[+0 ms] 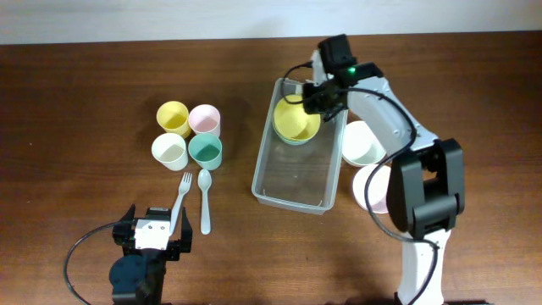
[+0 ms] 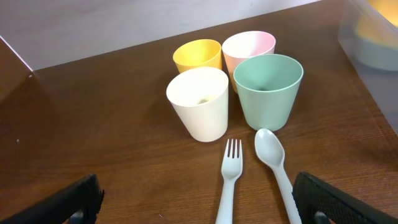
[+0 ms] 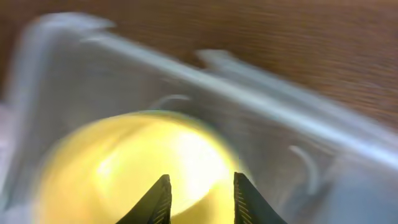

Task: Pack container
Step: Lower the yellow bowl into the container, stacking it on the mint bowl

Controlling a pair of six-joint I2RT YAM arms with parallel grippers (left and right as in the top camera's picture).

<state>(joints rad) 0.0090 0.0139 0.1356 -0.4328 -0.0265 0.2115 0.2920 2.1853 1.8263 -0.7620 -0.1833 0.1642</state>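
Settle yellow bowl (image 1: 295,124) flat at container's (image 1: 292,180) 12 o'clock end with right gripper (image 3: 200,200), narrowly parted, pinch unclear; leave left gripper (image 2: 205,202) spread wide.

A clear container (image 1: 292,174) lies on the desk (image 1: 85,85), with a yellow bowl (image 1: 295,123) in its 12 o'clock end. The right tool (image 1: 319,100) is over the bowl's 1 o'clock rim. At the container's 3 o'clock sit a white bowl (image 1: 361,144) and a pink bowl (image 1: 378,196). At its 9 o'clock stand a yellow cup (image 1: 173,116), pink cup (image 1: 204,119), white cup (image 1: 168,151) and green cup (image 1: 205,152), with a fork (image 1: 180,202) and spoon (image 1: 204,199) nearby.
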